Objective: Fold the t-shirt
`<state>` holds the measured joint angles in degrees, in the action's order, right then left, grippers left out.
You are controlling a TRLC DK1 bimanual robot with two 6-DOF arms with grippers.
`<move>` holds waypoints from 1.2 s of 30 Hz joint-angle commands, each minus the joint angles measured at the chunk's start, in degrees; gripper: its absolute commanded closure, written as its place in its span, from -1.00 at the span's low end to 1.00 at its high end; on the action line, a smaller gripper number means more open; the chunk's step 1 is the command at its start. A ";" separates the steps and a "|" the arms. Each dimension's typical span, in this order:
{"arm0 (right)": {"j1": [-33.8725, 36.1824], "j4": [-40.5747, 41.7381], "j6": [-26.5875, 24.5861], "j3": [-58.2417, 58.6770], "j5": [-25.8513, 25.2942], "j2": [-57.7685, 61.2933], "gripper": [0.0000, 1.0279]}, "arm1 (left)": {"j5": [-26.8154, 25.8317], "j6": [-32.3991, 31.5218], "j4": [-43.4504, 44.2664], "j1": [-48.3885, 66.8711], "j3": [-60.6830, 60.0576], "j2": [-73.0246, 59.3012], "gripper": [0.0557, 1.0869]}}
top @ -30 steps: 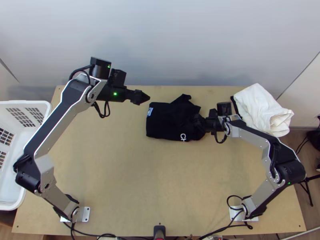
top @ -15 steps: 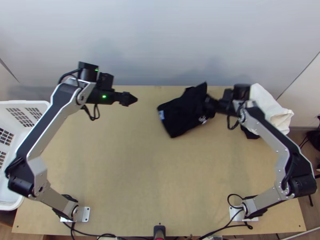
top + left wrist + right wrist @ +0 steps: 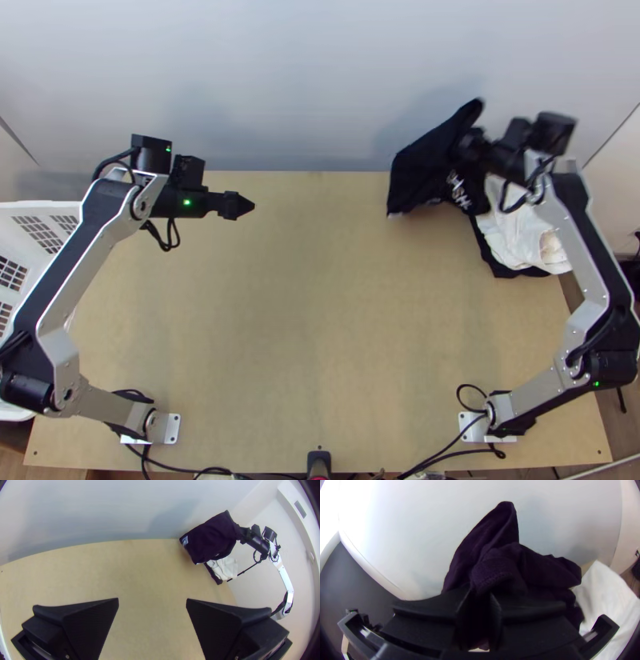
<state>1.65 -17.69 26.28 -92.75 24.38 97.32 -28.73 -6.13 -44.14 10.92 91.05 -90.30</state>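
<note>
while one right gripper [image 3: 470, 146] clenches bunched fabric of one black t-shirt [image 3: 424, 168], the shirt hangs by the far edge of the table [image 3: 320, 320], near its right corner. one white cloth [image 3: 516, 232] and one black cloth [image 3: 498, 268] lie together at that corner; one white basket [image 3: 40, 206] is beside the left edge. of two arms, each has its elbow bent outward; one left gripper [image 3: 250, 206] points rightward, empty, its two fingers [image 3: 216, 623] spread wide.
</note>
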 commanded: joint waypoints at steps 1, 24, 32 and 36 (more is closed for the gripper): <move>8.11 -0.59 -0.36 -13.07 -1.00 4.55 0.94 | -0.01 0.07 0.37 -0.63 -2.01 1.62 -0.91; 19.71 -7.00 -5.63 -17.11 -2.23 3.05 0.95 | -0.01 0.07 6.08 -3.10 -16.87 8.04 -0.91; 21.29 -2.26 -9.94 -3.58 -2.41 -3.19 0.95 | -0.01 0.24 7.67 -3.10 -21.70 10.50 -0.91; 23.49 2.22 -10.37 1.43 -2.32 -5.56 0.95 | -0.01 0.33 7.67 -3.45 -22.84 11.38 -0.91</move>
<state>22.70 -20.56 17.87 -100.95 22.04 96.18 -28.75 -5.96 -37.04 7.84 71.11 -80.51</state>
